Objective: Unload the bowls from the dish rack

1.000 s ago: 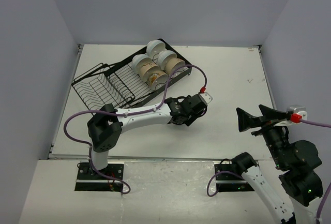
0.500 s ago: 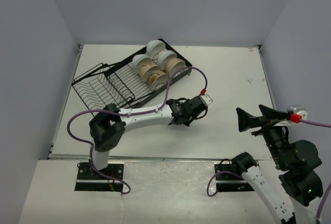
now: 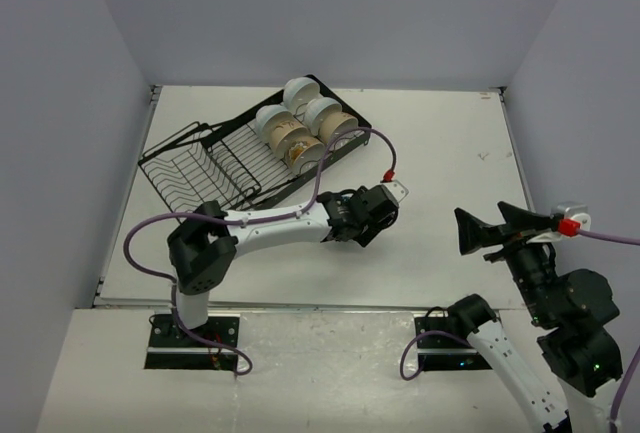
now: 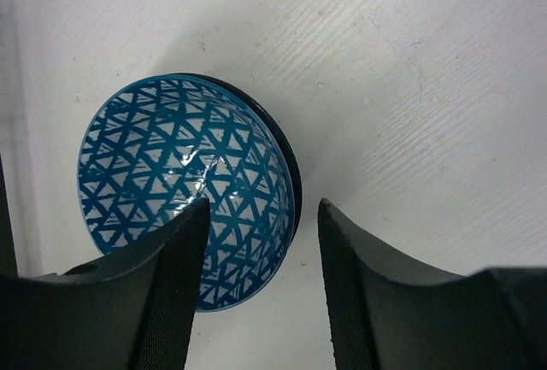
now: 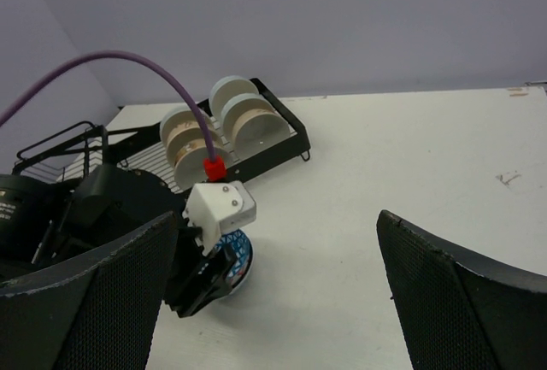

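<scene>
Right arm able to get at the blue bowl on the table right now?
Probably not cleanly: the open left gripper sits right over the blue bowl, straddling its rim. The right gripper hangs open to one side.

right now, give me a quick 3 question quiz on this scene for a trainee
1. True or false: bowls stand at the right end of the rack.
2. Where is the blue bowl? A in the rack; B on the table below the left gripper; C stacked on another bowl.
3. Fill in: the right gripper is ___ and holds nothing.

Key: 1 true; 2 B; 3 open.
</scene>
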`<state>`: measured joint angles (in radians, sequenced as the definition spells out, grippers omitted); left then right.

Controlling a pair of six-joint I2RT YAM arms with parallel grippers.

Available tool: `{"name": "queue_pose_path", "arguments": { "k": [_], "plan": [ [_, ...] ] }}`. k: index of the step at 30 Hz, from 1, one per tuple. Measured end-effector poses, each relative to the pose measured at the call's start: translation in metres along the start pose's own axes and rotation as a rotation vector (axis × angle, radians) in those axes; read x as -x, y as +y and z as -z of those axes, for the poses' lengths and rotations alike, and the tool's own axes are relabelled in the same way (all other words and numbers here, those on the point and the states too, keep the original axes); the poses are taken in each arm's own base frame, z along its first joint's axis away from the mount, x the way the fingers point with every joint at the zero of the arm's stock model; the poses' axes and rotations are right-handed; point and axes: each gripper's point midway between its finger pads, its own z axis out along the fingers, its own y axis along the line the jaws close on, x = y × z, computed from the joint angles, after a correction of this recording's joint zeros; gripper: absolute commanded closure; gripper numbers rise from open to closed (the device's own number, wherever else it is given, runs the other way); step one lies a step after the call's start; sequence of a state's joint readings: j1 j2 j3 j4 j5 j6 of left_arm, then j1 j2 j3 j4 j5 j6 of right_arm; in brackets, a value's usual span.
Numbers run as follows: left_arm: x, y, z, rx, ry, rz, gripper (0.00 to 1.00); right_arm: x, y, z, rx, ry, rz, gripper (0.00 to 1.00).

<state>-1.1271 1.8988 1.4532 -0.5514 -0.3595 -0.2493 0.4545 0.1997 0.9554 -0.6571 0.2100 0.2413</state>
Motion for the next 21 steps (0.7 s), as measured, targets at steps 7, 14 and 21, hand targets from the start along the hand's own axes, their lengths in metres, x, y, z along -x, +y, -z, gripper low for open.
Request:
{"name": "queue_pose_path", "arguments": {
  "k": [7,14,21],
  "plan": [
    [0.033,0.007,0.044,-0.04,-0.143,0.091,0.07,-0.004,0.004,-0.005,0.018,0.016,0.001,0.01],
    [0.072,0.034,0.107,-0.035,-0.358,0.257,0.0,-0.011,-0.002,-0.028,-0.048,0.045,-0.018,0.01],
    [0.086,0.185,0.148,0.189,-0.497,0.681,0.0,-0.046,0.015,-0.104,-0.06,0.181,-0.121,0.01]
  ]
}}
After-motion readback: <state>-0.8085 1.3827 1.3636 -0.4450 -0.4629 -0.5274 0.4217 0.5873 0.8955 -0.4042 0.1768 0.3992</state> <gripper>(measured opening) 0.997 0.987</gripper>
